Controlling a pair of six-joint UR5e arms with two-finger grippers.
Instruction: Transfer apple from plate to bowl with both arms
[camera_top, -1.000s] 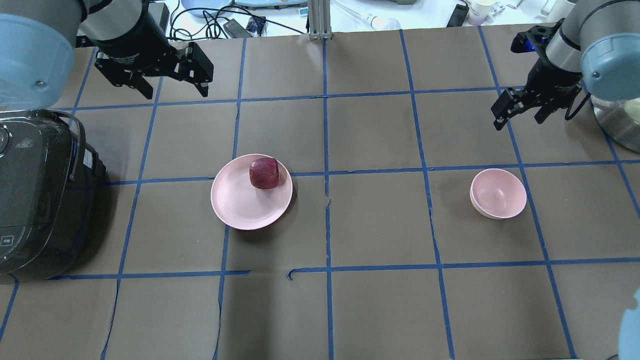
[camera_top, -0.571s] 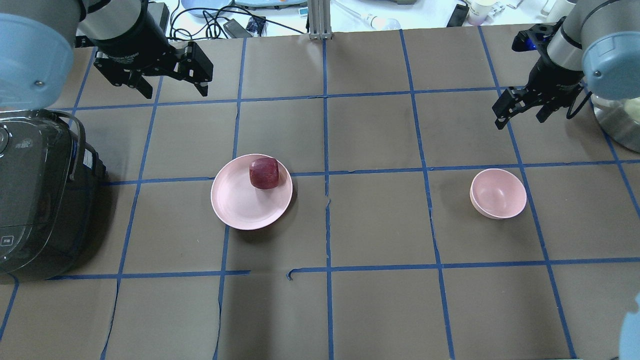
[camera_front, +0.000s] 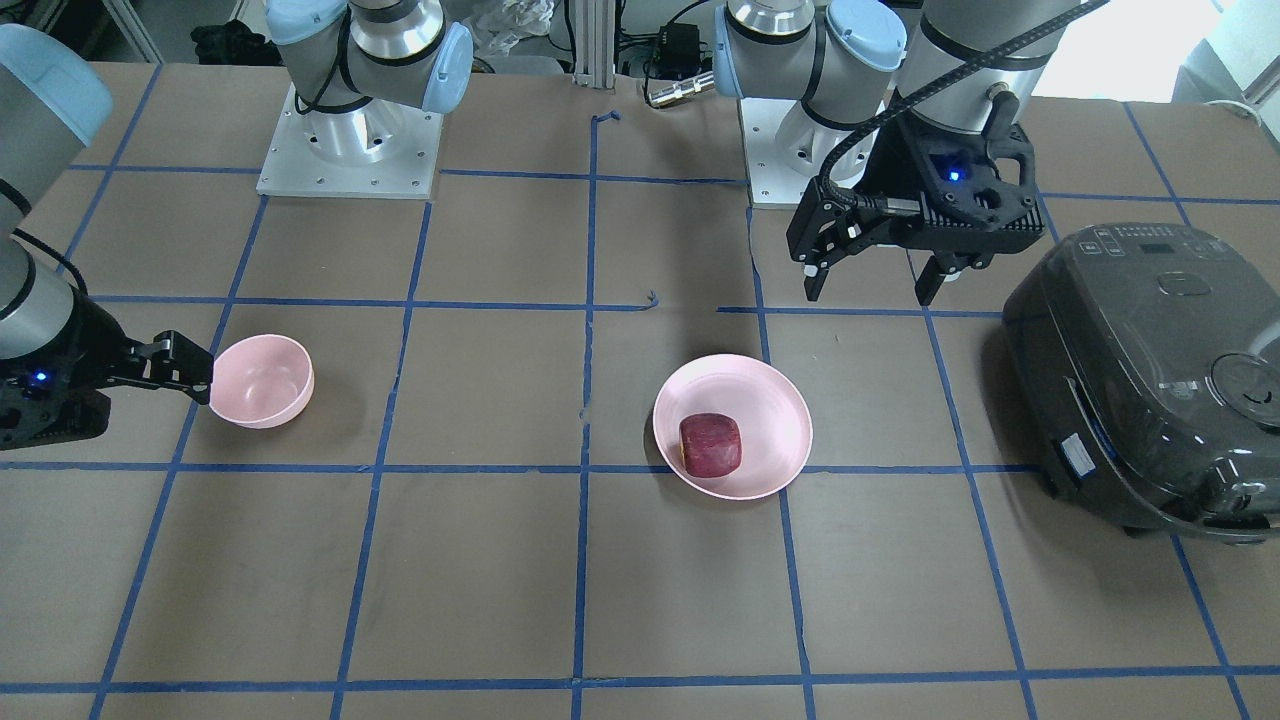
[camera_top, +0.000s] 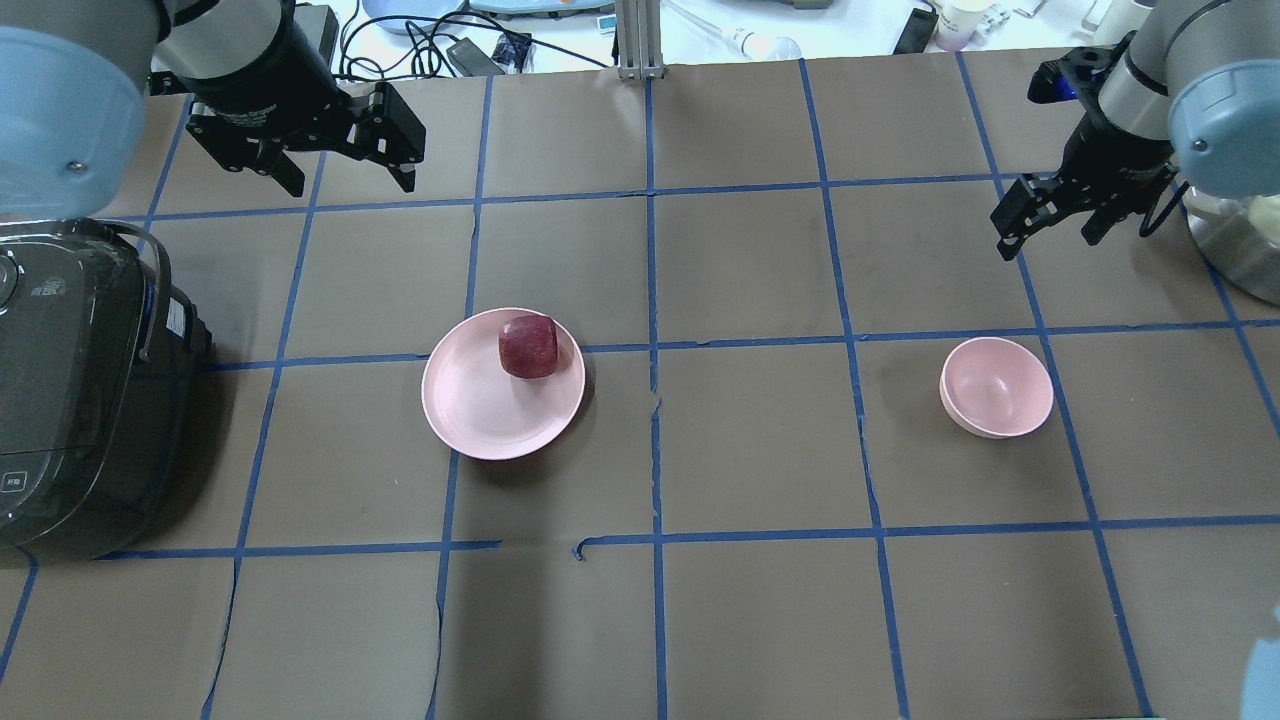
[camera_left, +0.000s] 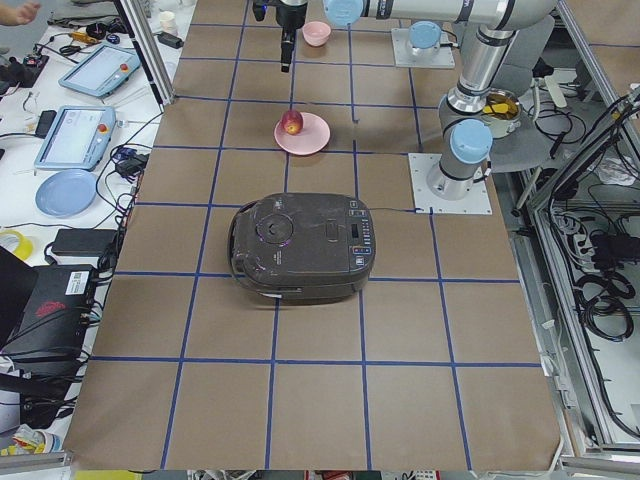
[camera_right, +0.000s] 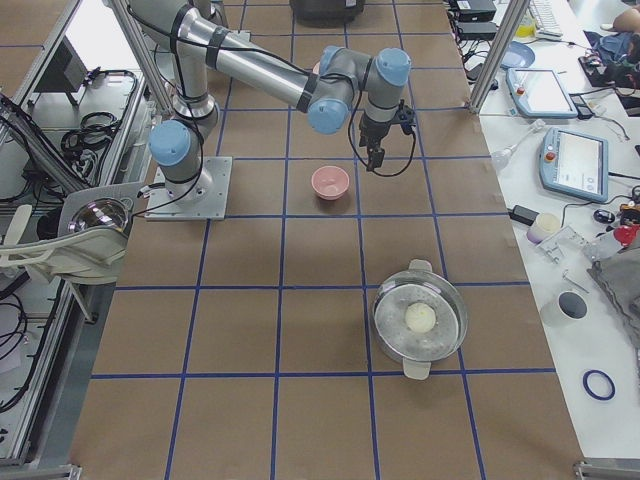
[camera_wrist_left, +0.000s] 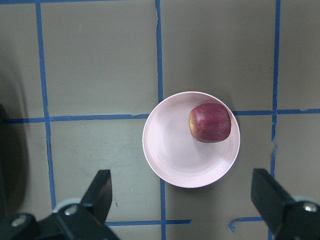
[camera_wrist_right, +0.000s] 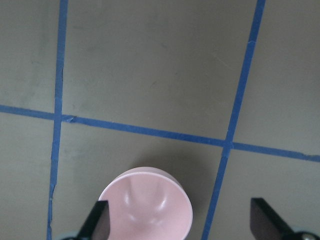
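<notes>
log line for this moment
apple on plate | bowl empty | left end effector open, apart from plate | right end effector open, apart from bowl

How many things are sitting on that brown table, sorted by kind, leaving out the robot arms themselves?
Pink dishes: 2, the plate and the bowl
Fruit: 1, the apple, on the plate
Cooking gear: 2, the dark rice cooker and the steel pot
Total: 5
</notes>
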